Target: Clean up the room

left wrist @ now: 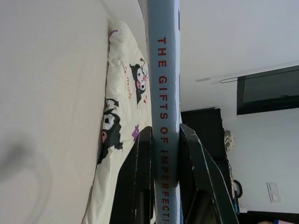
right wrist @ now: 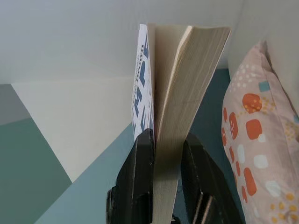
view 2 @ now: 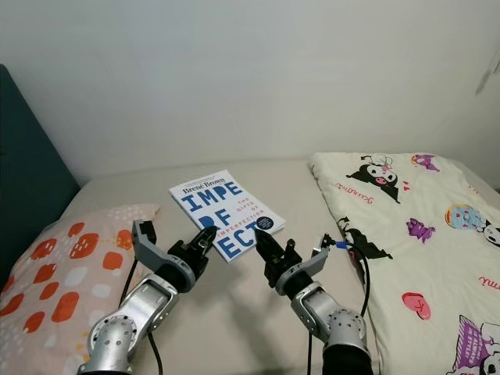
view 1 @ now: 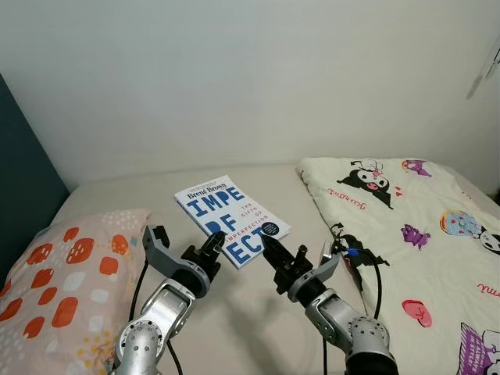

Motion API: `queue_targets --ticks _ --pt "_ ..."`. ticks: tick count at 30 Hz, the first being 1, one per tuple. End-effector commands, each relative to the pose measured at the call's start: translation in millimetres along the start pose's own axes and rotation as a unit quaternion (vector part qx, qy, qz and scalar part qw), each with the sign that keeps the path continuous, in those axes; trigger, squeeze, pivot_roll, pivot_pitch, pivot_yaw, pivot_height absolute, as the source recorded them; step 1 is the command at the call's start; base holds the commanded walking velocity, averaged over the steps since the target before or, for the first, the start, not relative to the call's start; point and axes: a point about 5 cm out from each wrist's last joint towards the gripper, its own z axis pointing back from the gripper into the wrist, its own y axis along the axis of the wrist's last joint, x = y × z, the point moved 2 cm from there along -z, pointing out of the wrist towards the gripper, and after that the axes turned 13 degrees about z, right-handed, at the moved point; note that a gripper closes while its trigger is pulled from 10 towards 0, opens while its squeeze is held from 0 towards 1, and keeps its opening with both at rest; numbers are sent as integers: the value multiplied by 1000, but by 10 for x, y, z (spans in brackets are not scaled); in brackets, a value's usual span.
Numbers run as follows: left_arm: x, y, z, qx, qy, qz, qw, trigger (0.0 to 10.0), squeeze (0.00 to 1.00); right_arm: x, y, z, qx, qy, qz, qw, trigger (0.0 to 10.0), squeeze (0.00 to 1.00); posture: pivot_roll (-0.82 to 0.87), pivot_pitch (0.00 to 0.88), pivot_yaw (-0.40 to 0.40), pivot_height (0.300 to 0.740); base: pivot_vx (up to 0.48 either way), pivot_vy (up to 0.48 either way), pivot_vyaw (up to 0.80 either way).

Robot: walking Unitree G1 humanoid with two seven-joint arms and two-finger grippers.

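Observation:
A white paperback book (view 1: 231,219) with big blue letters sits over the beige bed sheet (view 1: 258,320); I cannot tell whether its far end rests on it. My left gripper (view 1: 214,244) is shut on the near corner at the spine side. In the left wrist view the black fingers (left wrist: 196,161) clamp the blue-grey spine (left wrist: 163,84). My right gripper (view 1: 271,248) is shut on the near corner at the page side. In the right wrist view its fingers (right wrist: 140,177) pinch the page block (right wrist: 187,93), with the front cover slightly lifted off the pages.
A pink pillow (view 1: 70,273) with orange spots lies at the left, beside a dark teal headboard (view 1: 19,203). A cream cartoon-print blanket (view 1: 414,226) covers the right side of the bed. A pale wall (view 1: 250,78) stands behind the bed.

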Motion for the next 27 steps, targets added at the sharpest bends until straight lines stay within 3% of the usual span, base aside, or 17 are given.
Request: queue_targets --ticks 1,10,11,19,27 --pt "-81 -219 48 -14 6 32 999 10000 0 -79 5 -51 -2 20 -4 1000 10000 1000 -16 94 28 740 0 0 0" --pt "-86 -231 48 -14 7 35 999 10000 0 -90 -20 -65 -10 22 -6 1000 10000 1000 -15 91 27 740 0 0 0" --pt "-82 -240 46 -15 6 40 999 10000 0 -100 -29 -70 -15 26 -9 999 10000 0 -14 93 27 740 0 0 0" --pt "-96 -282 60 -26 8 44 999 10000 0 -203 -70 -87 -32 63 -22 997 10000 0 -11 98 27 740 0 0 0" --pt "-141 -291 71 -27 17 38 999 10000 0 -322 -74 -96 -36 93 9 995 10000 0 -12 100 28 740 0 0 0"
